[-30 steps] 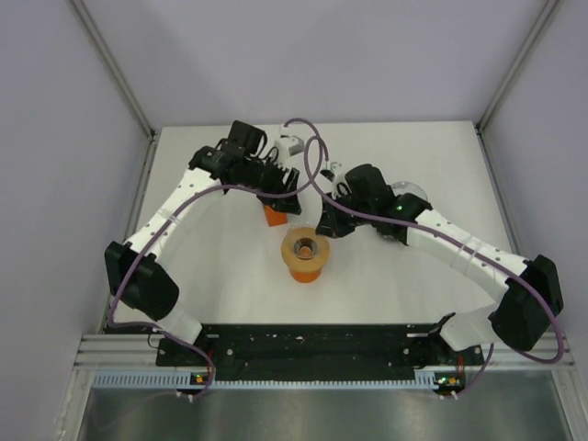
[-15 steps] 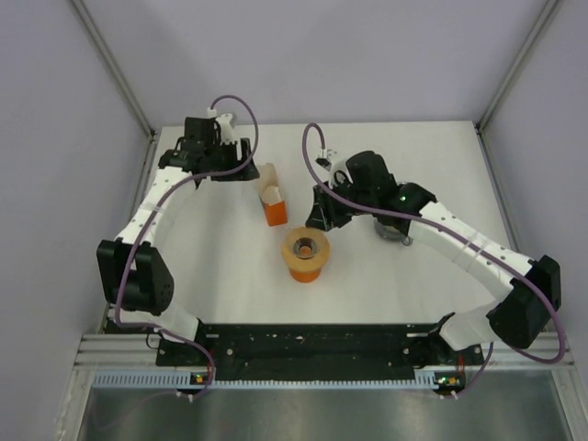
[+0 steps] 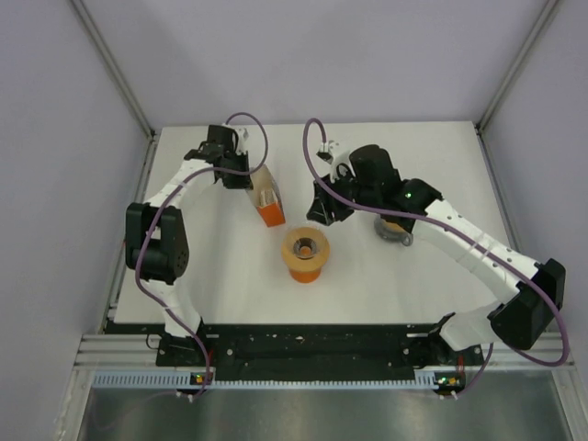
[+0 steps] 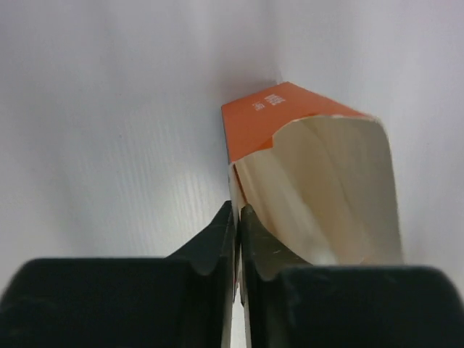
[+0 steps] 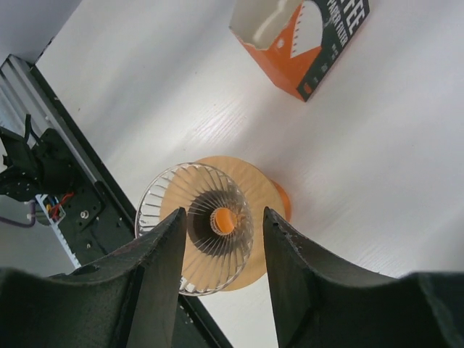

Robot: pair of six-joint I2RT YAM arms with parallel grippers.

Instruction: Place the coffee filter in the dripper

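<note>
A white table (image 3: 230,294) sits boxed in by pale lilac wall panels (image 3: 312,55) and grey aluminium struts (image 3: 110,64) under soft, even light, with a metal rail (image 3: 92,351) and dull steel sheet (image 3: 312,413) along its near edge.

Dripper (image 3: 305,253) orange, tan ring; clear ribbed cone with radial lines, orange centre. Carton (image 3: 268,200) orange, cream paper inside, black side with white lettering. Table (image 3: 432,156) white, faint grain. Arms (image 3: 469,243) white, black joints. Cables (image 3: 305,156) purple. Walls (image 3: 303,55) pale lilac.

Orange carton (image 3: 269,202) of cream papers (image 4: 326,188), white table (image 3: 441,161)
</note>
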